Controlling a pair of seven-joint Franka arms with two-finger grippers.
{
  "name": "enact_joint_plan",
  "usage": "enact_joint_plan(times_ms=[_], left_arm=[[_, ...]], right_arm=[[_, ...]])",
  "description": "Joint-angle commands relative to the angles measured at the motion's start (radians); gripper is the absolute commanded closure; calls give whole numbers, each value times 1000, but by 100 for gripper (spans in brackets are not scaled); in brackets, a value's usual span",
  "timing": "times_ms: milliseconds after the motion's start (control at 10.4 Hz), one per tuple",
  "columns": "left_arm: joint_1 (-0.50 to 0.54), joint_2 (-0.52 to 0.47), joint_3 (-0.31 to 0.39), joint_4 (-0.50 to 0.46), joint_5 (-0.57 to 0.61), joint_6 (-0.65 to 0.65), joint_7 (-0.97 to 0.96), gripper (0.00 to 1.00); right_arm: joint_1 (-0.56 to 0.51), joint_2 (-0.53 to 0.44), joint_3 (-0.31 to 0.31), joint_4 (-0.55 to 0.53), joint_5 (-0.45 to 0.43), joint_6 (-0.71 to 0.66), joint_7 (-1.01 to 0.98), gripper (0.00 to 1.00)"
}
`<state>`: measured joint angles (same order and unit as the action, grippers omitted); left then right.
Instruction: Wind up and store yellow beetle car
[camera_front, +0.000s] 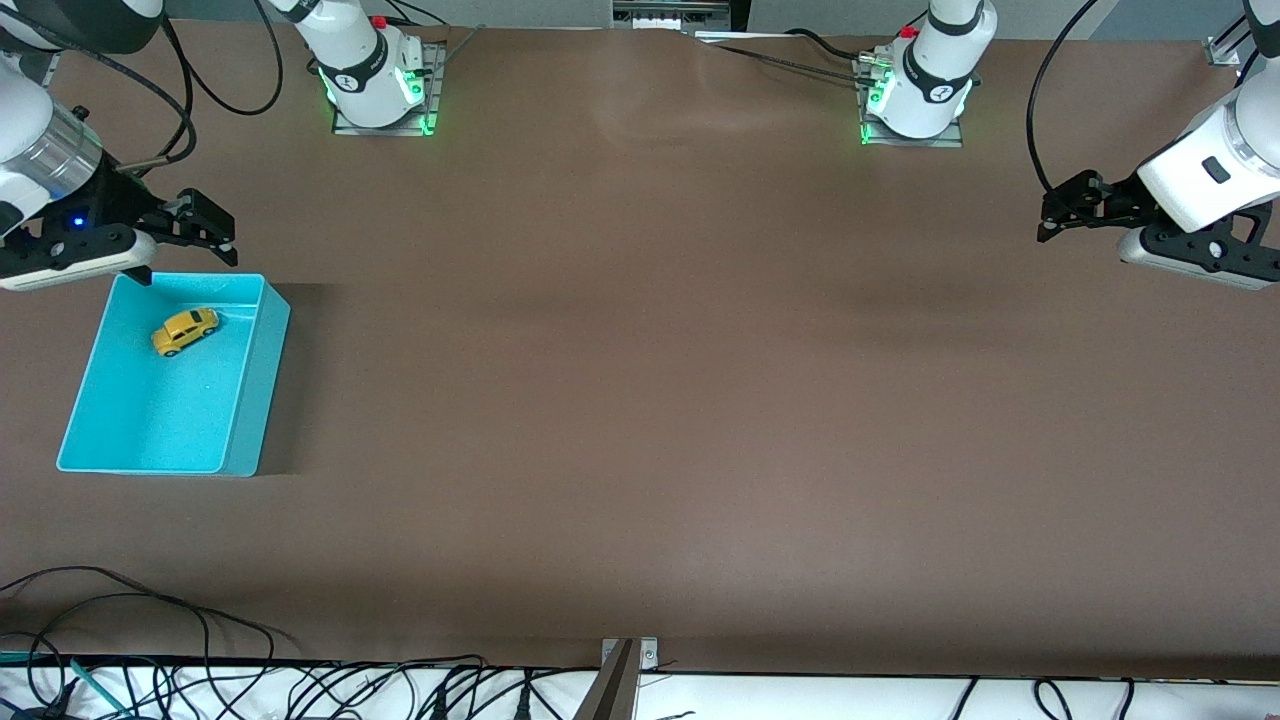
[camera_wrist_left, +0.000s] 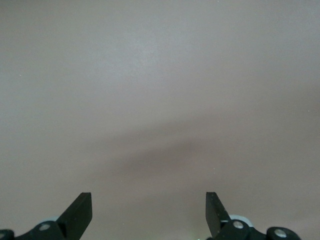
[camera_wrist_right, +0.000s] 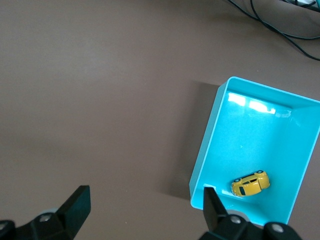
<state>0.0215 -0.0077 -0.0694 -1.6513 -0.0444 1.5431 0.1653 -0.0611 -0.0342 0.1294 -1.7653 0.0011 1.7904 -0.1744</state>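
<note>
Right fingers (camera_wrist_right: 75, 205): apart and empty in the right wrist view; I read nothing between the two black pads.
Left fingers (camera_wrist_left: 80, 210): apart too, with only bare brown surface showing between them.
Right gripper (camera_front: 200, 225): upper left of the front frame, hanging over the table just off the teal bin's upper rim. I judge it sits clear of the bin because the car is no longer in its grasp.
Left gripper (camera_front: 1068, 205): upper right of the front frame, parked well apart from the bin; this arm waits.
Yellow beetle car (camera_front: 185, 331): inside the teal bin (camera_front: 262, 352), on its wheels on the bin floor, in the upper part of the bin as the front frame shows it, touching no wall that I can see. In the right wrist view it shows at lower right (camera_wrist_right: 250, 183), close to the rim nearest that gripper.
Teal bin, placement: left-centre of the front frame, toward the right arm's end of the table, which makes storing a right-arm job.
Table (camera_front: 640, 400): brown; I see nothing else on it but the bin, the arm bases and some black cables.
Task status (my judgement): the store step looks done. Whether the car was wound I cannot tell from these views.
Risk: low; the car may creep if its spring is loaded, but the walls should contain it.
</note>
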Motion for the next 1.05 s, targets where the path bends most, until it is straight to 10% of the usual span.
enact_joint_plan(times_ms=[0, 958], left_arm=[[5, 3, -6, 19, 9, -20, -9, 0], [5, 3, -7, 19, 9, -20, -9, 0]], right_arm=[[30, 59, -17, 121, -26, -101, 64, 0], [27, 37, -14, 96, -13, -163, 52, 0]])
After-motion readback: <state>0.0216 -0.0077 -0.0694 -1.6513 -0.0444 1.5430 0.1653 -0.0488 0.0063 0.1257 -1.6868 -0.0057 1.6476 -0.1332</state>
